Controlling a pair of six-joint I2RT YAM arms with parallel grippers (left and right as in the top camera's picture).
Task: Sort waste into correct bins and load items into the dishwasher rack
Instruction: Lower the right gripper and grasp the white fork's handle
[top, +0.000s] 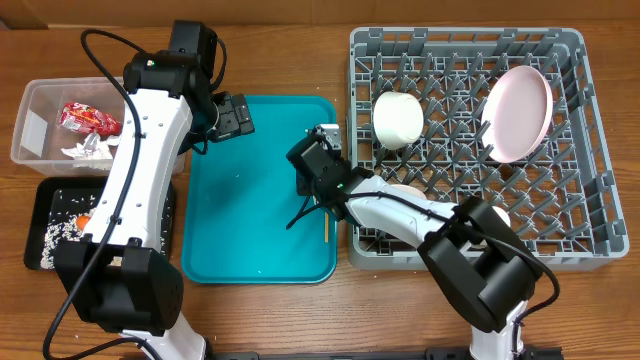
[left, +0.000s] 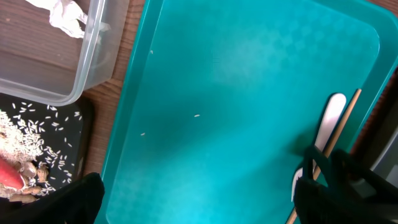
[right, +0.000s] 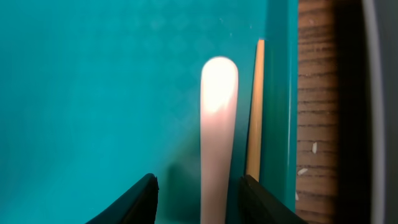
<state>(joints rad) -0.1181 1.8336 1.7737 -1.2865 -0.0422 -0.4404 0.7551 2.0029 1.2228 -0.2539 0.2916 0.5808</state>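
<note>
Fork (right: 217, 143) and chopstick (right: 255, 112) are laid along the teal tray's (top: 250, 200) right edge, the fork straddled by the part-open right gripper (right: 199, 182). Right of the tray, the rack (top: 590, 200) is loaded with plate (top: 518, 112) and bowl (top: 398, 118); left of it, wrapper (top: 88, 118) and napkin (top: 85, 150) are binned in the tub (top: 30, 110), rice (top: 55, 232) in the black tray (top: 45, 195). The left gripper (top: 232, 115) is held wide.

Smooth teal plastic tray (left: 236, 93) with a soft sheen; glossy white plastic fork (right: 217, 137); matt wooden chopstick (right: 255, 112); grained wooden counter (right: 317, 93); matt grey plastic rack (top: 455, 100).

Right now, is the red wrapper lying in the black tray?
No, in the overhead view the red wrapper lies inside the clear tub, next to the white napkin.
</note>
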